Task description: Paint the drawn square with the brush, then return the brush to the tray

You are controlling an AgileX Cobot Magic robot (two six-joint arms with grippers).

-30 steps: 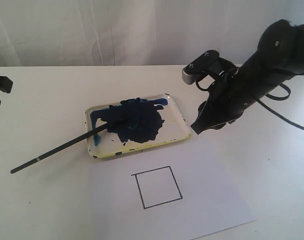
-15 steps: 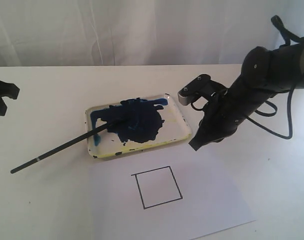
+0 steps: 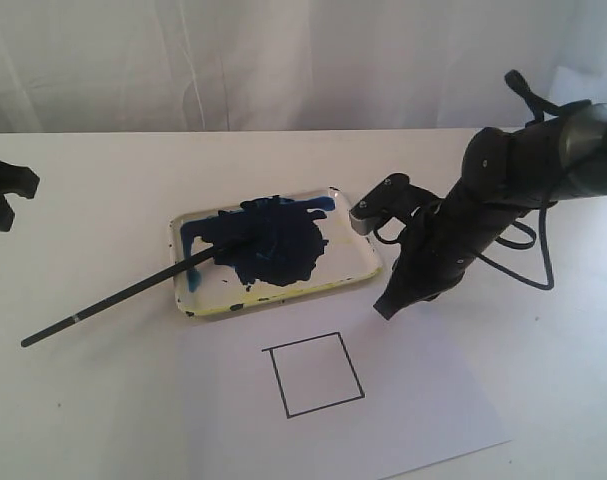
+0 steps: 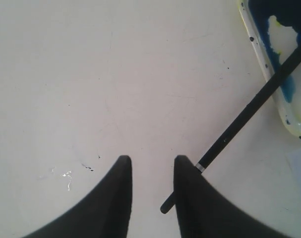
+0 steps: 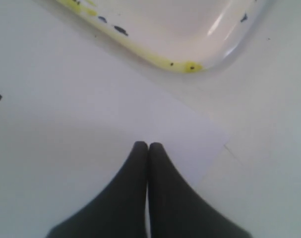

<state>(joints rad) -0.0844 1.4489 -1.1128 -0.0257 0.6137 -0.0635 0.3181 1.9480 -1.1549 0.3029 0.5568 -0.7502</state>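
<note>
Student: Brush (image 3: pixel 133 288) appearance, location?
Tutor: Thin black stick, white band; bristles in tray (image 3: pixel 303 290) paint (image 3: pixel 273 245), handle across its rim. Right gripper (image 3: pixel 383 312) beside tray, pinched together, empty; left gripper (image 4: pixel 151 166) parted, empty.

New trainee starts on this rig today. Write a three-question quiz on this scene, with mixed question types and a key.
1. True or false: the inside of the drawn square is painted blue.
2. Where does the bristle tip of the brush rest? A) in the tray B) on the drawn square C) held up in the air
3. Fill in: the right gripper has its jaws ____ and holds nothing.

Key: 1 false; 2 A; 3 shut.
</note>
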